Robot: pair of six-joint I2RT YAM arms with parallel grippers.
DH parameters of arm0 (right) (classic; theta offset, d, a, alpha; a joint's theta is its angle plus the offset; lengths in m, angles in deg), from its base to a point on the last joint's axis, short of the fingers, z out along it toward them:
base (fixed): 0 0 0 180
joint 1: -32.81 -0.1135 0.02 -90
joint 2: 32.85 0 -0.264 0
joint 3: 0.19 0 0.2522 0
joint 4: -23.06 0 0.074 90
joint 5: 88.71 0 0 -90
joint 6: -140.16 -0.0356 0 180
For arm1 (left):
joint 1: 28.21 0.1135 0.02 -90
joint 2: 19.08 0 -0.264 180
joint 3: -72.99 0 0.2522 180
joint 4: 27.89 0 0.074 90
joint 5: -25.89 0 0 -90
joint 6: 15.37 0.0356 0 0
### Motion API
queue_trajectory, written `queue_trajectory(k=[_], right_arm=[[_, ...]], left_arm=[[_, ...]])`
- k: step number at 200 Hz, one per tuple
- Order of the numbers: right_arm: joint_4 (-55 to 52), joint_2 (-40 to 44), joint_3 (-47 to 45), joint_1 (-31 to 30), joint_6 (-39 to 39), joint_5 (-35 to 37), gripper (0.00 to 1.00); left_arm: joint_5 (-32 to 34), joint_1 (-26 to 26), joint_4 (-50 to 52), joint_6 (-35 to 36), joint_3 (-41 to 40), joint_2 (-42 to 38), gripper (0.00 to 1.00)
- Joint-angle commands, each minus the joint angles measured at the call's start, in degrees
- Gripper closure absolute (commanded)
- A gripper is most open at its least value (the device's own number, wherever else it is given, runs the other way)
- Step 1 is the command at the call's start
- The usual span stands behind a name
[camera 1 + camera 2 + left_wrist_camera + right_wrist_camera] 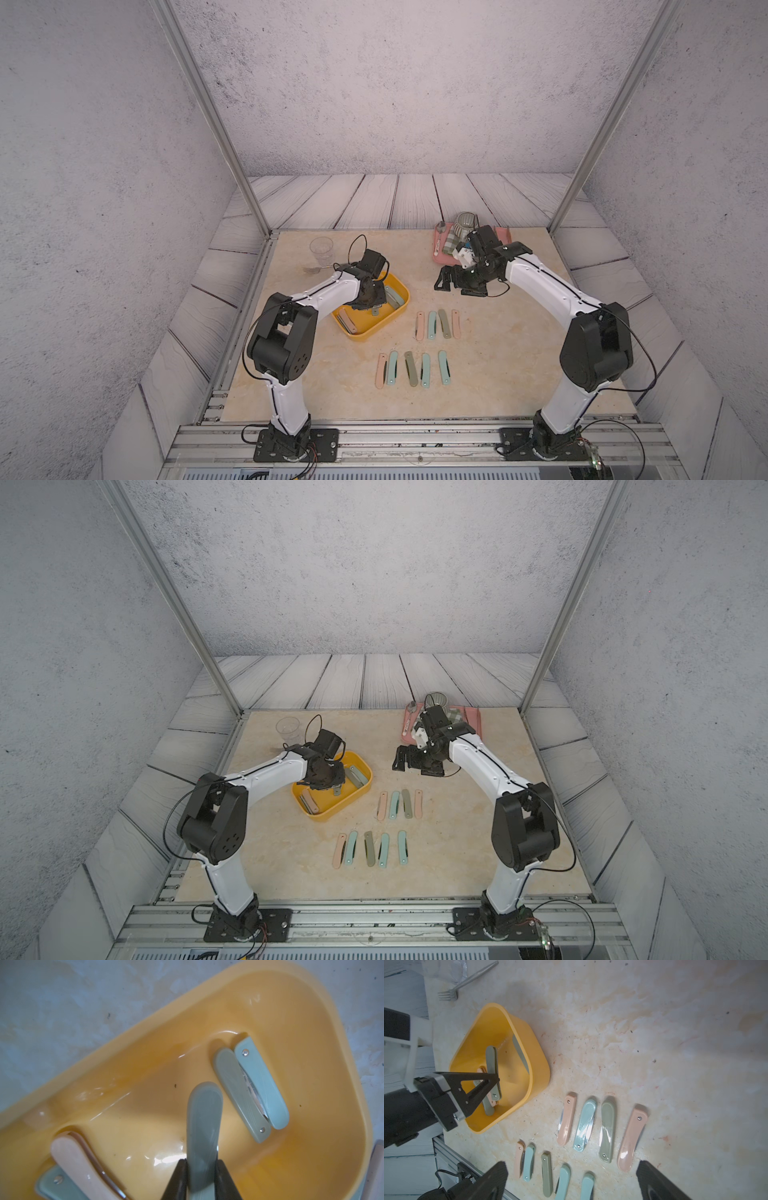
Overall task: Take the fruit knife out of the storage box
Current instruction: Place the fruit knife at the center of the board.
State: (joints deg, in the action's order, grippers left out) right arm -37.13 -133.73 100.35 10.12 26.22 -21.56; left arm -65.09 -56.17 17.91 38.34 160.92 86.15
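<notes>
Left gripper (201,1162) clamps 1 grey-green fruit knife (204,1115) inside the storage box (311,1022), while the right gripper (573,1165) hangs with jaws spread wide.

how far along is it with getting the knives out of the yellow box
Done: nine knives lie on the table, a row of four and a row of five. In hand: the left claw is shut on an olive-green knife, not yet clear of the storage box. Left: at least four inside, an olive and pale blue pair at one end, a pink knife over a pale blue one at the other.
</notes>
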Motion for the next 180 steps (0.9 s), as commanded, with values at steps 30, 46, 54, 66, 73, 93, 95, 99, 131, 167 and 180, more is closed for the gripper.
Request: queue_trajectory(k=[30,46,54,66,73,93,95,99,131,167,180], right_arm=[[4.47,-3.86,4.88,-2.36,-3.07,-6.00,0.06],[5.62,-4.88,6.21,-3.22,-3.64,-7.34,0.10],[6.33,-5.32,6.62,-3.68,-4.11,-8.05,0.12],[7.91,-5.91,6.95,-4.26,-5.14,-9.51,0.15],[8.71,-6.23,7.20,-4.54,-5.63,-10.26,0.17],[10.17,-7.23,8.16,-5.63,-6.51,-11.63,0.21],[10.32,-7.34,8.34,-5.74,-6.61,-11.74,0.21],[10.59,-7.58,8.65,-5.92,-6.76,-12.08,0.22],[13.62,-9.38,9.88,-7.48,-8.96,-15.32,0.23],[15.02,-10.99,10.51,-9.20,-9.49,-16.68,0.30],[15.54,-11.40,10.59,-9.62,-9.71,-17.53,0.31]], left_arm=[[-2.16,0.19,2.42,1.28,-0.85,-5.92,0.77],[-3.15,0.19,2.67,1.27,-1.21,-7.71,0.77],[-3.68,0.19,2.87,1.25,-1.45,-8.53,0.77],[-4.70,0.17,2.96,1.14,-1.86,-9.72,0.77],[-5.60,0.19,2.72,1.10,-2.23,-10.52,0.77],[-8.73,0.11,1.82,0.80,-3.60,-12.67,0.77],[-9.06,0.15,1.68,0.77,-3.77,-12.86,0.77],[-9.68,0.11,1.42,0.64,-4.13,-13.31,0.77],[-13.88,0.10,-1.50,-0.43,-7.40,-16.97,0.77],[-17.17,-0.08,-3.80,-2.49,-9.37,-20.40,0.77],[-17.97,-0.15,-4.45,-3.11,-9.89,-21.48,0.78]])
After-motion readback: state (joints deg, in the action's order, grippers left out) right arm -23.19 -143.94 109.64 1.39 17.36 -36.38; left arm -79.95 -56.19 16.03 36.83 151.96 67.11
